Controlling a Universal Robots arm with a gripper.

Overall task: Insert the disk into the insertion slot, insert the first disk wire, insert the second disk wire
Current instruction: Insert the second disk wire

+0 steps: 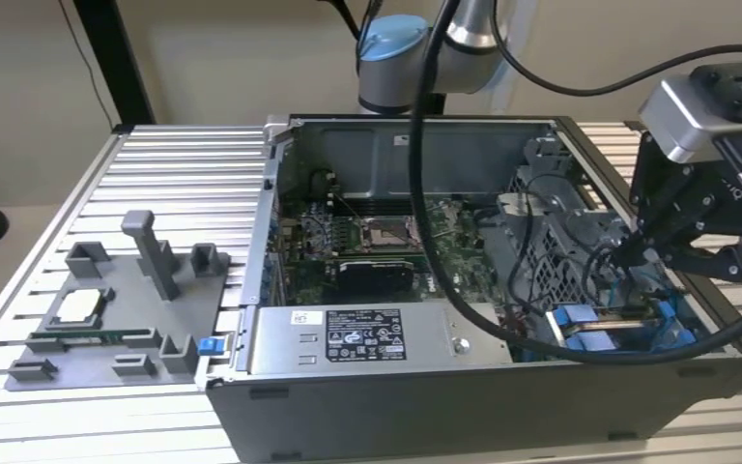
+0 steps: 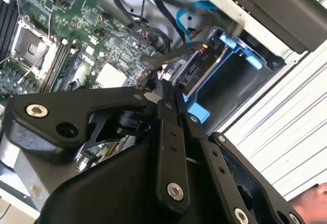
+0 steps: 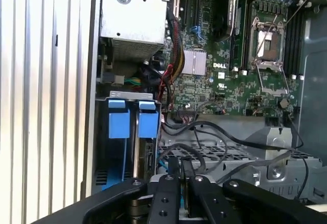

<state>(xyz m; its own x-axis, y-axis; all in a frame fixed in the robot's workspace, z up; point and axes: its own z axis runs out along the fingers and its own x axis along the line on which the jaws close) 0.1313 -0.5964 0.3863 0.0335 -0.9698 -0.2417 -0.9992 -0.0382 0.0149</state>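
Observation:
The disk in its bright blue carrier (image 1: 590,325) (image 3: 148,124) sits inside the insertion slot, a dark perforated metal bay (image 1: 564,232) (image 3: 219,151) at the case's corner on the exterior view's right. A second blue carrier tab (image 3: 118,125) lies beside it. My gripper (image 1: 636,253) (image 2: 171,88) (image 3: 180,166) hangs just over the bay's inner end, among looping black wires (image 3: 204,132). Its fingers are pressed close together on a thin black disk wire. In the second wrist view, a black connector (image 2: 190,71) lies just past the fingertips, next to the blue carrier (image 2: 198,113).
The open computer case rests on a slatted aluminium table (image 1: 165,174). A grey power-supply box with a sticker (image 1: 345,340) fills the case's near side, with the green motherboard (image 1: 385,232) behind it. A light grey fixture tray (image 1: 100,319) lies on the exterior view's left.

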